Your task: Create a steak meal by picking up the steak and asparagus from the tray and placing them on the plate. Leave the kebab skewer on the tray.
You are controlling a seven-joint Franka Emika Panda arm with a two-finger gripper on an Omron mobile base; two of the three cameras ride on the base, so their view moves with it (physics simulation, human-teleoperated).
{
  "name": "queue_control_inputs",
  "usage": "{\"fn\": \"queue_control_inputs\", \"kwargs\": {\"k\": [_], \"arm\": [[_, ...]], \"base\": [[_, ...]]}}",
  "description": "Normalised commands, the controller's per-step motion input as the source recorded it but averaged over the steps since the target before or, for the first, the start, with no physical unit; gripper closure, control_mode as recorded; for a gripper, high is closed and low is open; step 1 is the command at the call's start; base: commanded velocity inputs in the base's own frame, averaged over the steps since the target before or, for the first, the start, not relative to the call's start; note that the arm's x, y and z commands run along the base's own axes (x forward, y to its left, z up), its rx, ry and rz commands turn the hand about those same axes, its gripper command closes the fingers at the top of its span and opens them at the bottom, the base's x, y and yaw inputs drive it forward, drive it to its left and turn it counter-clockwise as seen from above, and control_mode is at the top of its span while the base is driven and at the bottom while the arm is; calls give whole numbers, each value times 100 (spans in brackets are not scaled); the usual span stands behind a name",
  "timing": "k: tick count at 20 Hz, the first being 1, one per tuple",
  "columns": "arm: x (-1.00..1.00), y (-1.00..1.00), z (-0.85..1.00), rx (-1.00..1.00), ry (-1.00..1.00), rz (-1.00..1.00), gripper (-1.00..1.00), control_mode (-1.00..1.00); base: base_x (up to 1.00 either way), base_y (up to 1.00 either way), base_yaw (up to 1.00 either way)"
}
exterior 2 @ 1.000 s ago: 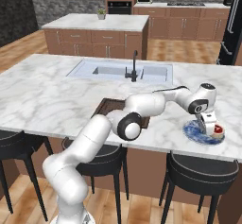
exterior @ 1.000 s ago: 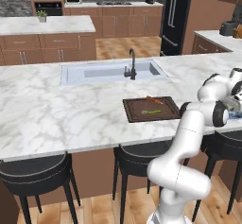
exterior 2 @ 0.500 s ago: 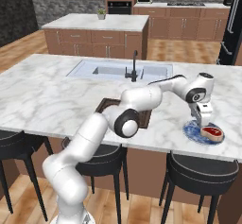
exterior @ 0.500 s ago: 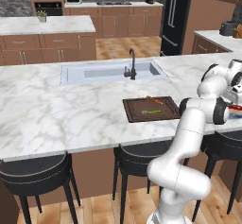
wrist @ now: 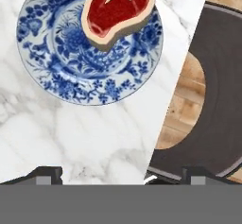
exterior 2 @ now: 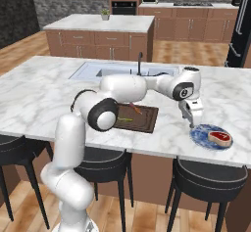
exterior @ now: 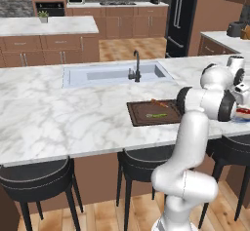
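Observation:
The steak (exterior 2: 219,137) lies on the blue patterned plate (exterior 2: 201,136) near the counter's front right edge. From the hand view the steak (wrist: 118,10) rests on the far side of the plate (wrist: 52,53). My gripper (exterior 2: 192,122) hangs open just left of the plate, a little above the marble, with nothing between its fingers; its tips (wrist: 47,173) stand wide apart. The dark brown tray (exterior 2: 147,121) lies further left, holding the green asparagus (exterior 2: 125,120) and the orange-red kebab skewer (exterior 2: 138,110). The left base view shows the tray (exterior: 141,114) with the asparagus (exterior: 156,115) and the skewer (exterior: 158,103).
A sink (exterior: 114,74) with a dark faucet (exterior: 136,67) sits behind the tray. The counter's front edge runs close to the plate, with black bar stools (exterior 2: 208,177) below it. One stool seat (wrist: 212,100) shows past the counter edge in the hand view.
The gripper has drawn back left off the plate, towards the tray. The steak stays lying on the plate, free of the fingers.

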Motion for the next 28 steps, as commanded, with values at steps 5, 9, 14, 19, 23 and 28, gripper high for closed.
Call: {"fn": "queue_control_inputs", "kwargs": {"k": [5, 9, 14, 19, 23, 28], "arm": [[-32, 100, 15, -9, -13, 12, -100, -100], [0, 100, 7, 0, -10, 10, -100, -100], [1, 100, 6, 10, -6, 8, -100, -100], [10, 100, 24, 12, 2, 16, -100, -100], [14, 97, 21, 2, 8, 25, -100, -100], [16, 69, -4, 0, 0, 24, -100, -100]], "base": [[0, 0, 0], [0, 0, 0], [0, 0, 0], [0, 0, 0], [0, 0, 0], [0, 0, 0]]}}
